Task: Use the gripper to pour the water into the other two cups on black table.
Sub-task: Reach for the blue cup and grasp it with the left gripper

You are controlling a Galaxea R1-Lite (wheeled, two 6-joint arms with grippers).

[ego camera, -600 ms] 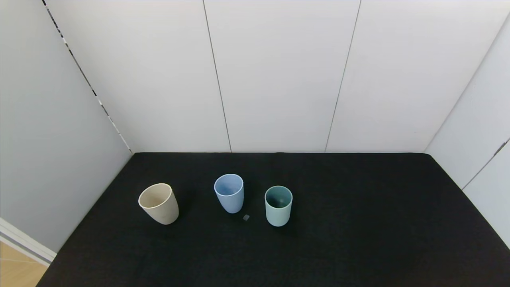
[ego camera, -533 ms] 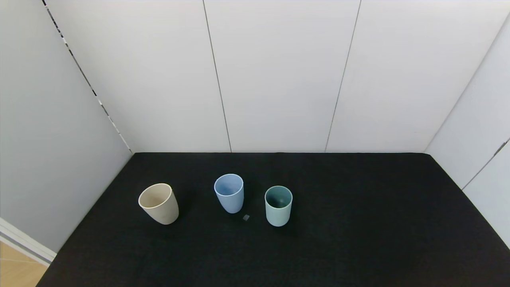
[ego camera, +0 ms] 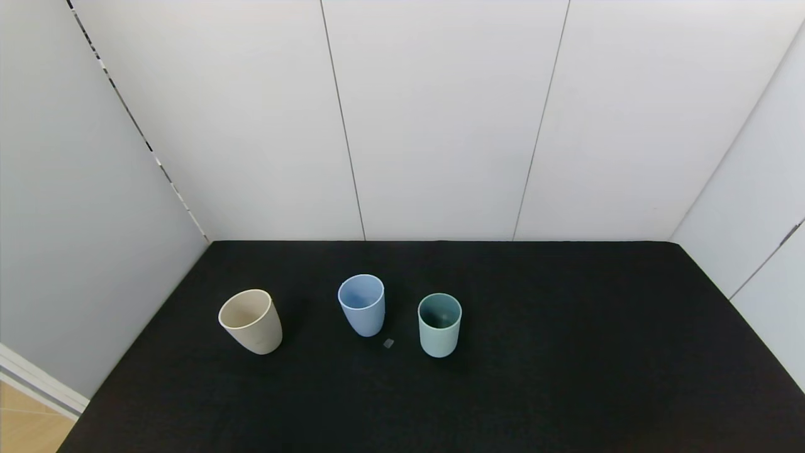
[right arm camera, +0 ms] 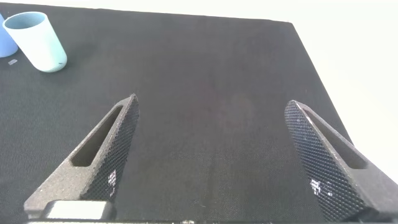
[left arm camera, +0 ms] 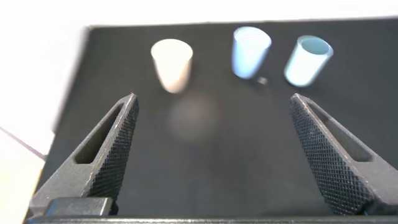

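Observation:
Three cups stand upright in a row on the black table [ego camera: 566, 352]. The beige tapered cup [ego camera: 251, 321] is at the left, a light blue cup [ego camera: 362, 304] in the middle, the mint green cup [ego camera: 439, 324] with a dark teal inside at the right. Neither arm shows in the head view. My left gripper [left arm camera: 212, 99] is open and empty, near the table's front, with the beige cup [left arm camera: 172, 64], blue cup [left arm camera: 250, 51] and mint cup [left arm camera: 306, 60] far ahead. My right gripper [right arm camera: 211, 102] is open and empty over bare table, the mint cup [right arm camera: 37, 42] off to one side.
A small grey square scrap [ego camera: 388, 343] lies on the table between the blue and mint cups. White panel walls [ego camera: 440, 126] close the table at the back and both sides. The table's right edge [right arm camera: 311, 56] shows in the right wrist view.

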